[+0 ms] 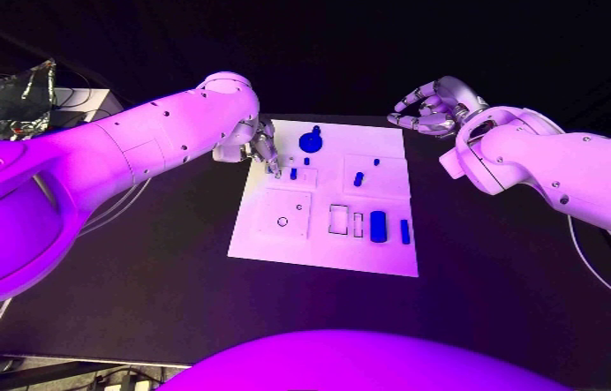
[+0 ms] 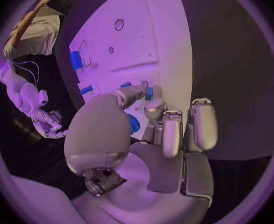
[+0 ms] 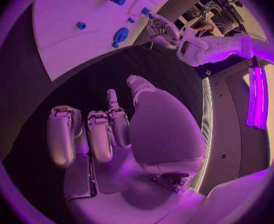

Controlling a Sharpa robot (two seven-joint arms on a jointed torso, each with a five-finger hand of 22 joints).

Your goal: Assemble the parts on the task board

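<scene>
The white task board [image 1: 325,250] lies mid-table with several blue parts on it. A round blue piece [image 1: 311,141] sits near its far edge, an oblong one [image 1: 378,226] and a thin one [image 1: 405,231] nearer me. My left hand [image 1: 261,148] hovers over the board's far left edge, fingers pointing down around a small blue piece [image 1: 293,173]. In the left wrist view that piece [image 2: 148,92] is held between the fingertips. My right hand [image 1: 433,109] hangs off the board's far right corner, loosely curled, holding nothing [image 3: 112,129].
The board has outlined slots [image 1: 339,219] and a small round hole [image 1: 282,221] in its near half. Black table [image 1: 140,285] surrounds it. Cables and equipment [image 1: 32,100] sit at the far left.
</scene>
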